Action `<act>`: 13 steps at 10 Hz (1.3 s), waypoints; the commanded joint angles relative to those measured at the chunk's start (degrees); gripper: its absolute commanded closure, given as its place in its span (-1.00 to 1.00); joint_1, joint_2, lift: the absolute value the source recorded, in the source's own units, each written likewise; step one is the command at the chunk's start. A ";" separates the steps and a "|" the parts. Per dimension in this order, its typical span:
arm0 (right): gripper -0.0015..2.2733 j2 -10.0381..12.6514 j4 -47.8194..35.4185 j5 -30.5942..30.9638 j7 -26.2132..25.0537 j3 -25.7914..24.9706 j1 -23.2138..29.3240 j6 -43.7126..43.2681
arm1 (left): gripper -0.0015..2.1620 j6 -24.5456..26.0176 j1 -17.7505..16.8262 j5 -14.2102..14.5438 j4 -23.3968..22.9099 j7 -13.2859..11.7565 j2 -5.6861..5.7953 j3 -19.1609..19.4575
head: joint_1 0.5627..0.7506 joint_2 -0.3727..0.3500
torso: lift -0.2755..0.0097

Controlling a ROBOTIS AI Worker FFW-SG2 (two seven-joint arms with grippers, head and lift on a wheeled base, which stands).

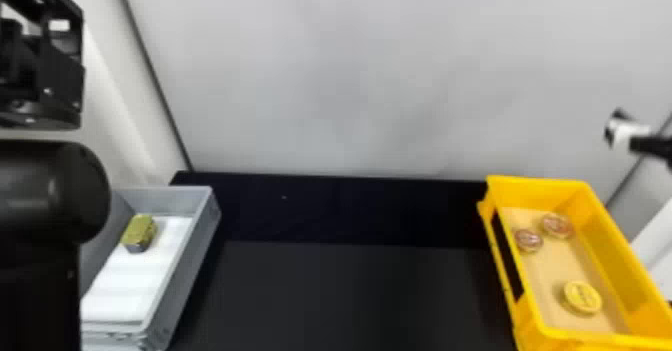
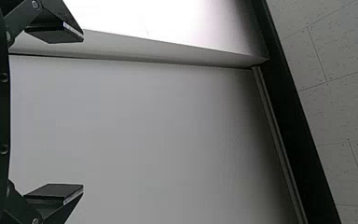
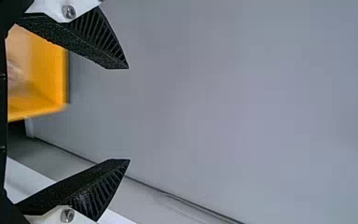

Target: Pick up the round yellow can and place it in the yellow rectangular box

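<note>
The round yellow can [image 1: 583, 296] lies inside the partly cropped yellow rectangular box [image 1: 540, 192]; the right gripper [image 1: 617, 126] gapes wide, like the fingers [image 2: 56, 33] of the cut-off left arm [image 1: 47, 190].

- Nothing I can read from here.
- Round yellow can [image 1: 582, 297], inside the yellow rectangular box [image 1: 607, 245]: faint marks on top, too blurred.
- Two reddish round cans [image 1: 557, 225], inside that box too: marks equally unreadable.
</note>
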 commanded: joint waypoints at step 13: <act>-0.93 -1.60 -10.56 5.92 -3.95 14.44 -28.39 -27.21 | -0.87 -2.15 2.02 0.27 -0.30 0.09 0.67 3.83 | 0.07 0.18 | 0.90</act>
